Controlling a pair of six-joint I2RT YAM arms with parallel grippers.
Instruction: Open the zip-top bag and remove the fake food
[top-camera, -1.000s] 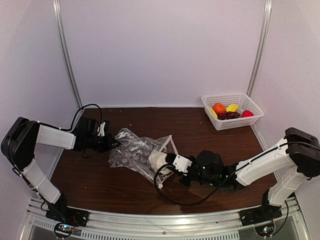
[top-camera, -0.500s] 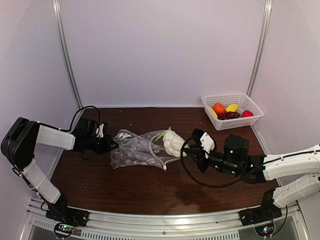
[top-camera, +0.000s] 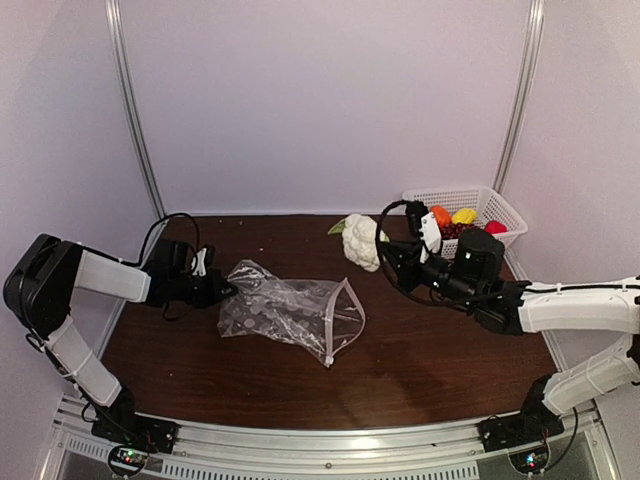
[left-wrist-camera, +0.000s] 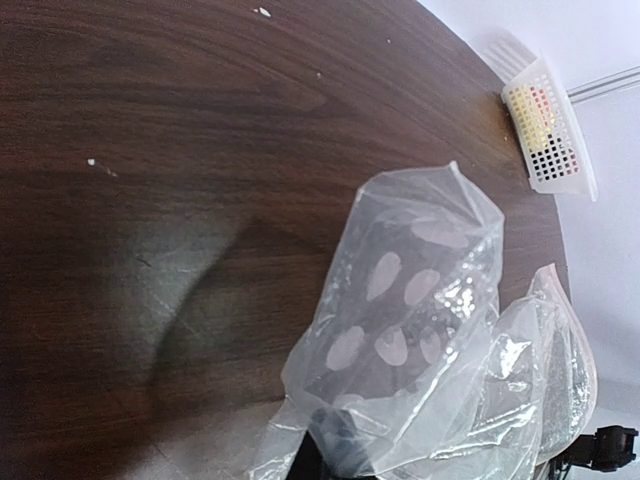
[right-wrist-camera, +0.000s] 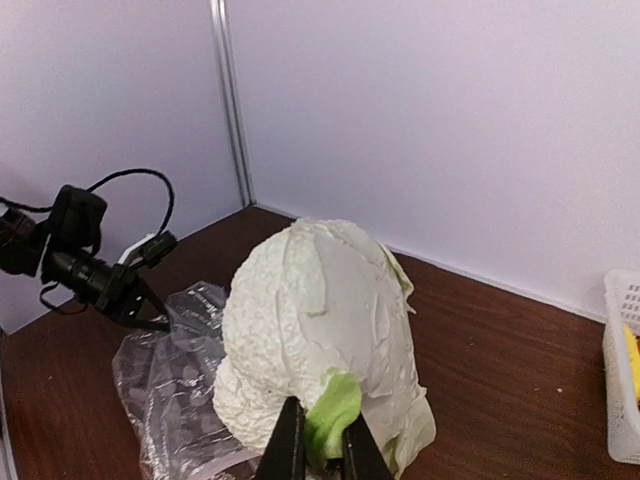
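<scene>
The clear zip-top bag (top-camera: 290, 310) lies crumpled and flat on the brown table, its zip strip (top-camera: 340, 320) at the right end. It looks empty. My left gripper (top-camera: 222, 290) is shut on the bag's left corner; in the left wrist view the plastic (left-wrist-camera: 420, 330) drapes over the dark fingers (left-wrist-camera: 345, 440). My right gripper (top-camera: 385, 250) is shut on a green leaf of a white toy cauliflower (top-camera: 360, 240) and holds it in the air, right of the bag. The right wrist view shows the cauliflower (right-wrist-camera: 320, 330) close up, the bag (right-wrist-camera: 175, 380) below it.
A white mesh basket (top-camera: 500, 212) stands at the back right with an orange (top-camera: 438, 216), a yellow (top-camera: 464, 215) and a red piece (top-camera: 495, 227) and a dark grape cluster (top-camera: 455, 230). White walls enclose the table on three sides.
My right gripper drew the cauliflower out of the bag's mouth and carried it up and to the back right, towards the basket. The bag has sagged flat. The left gripper has stayed put.
</scene>
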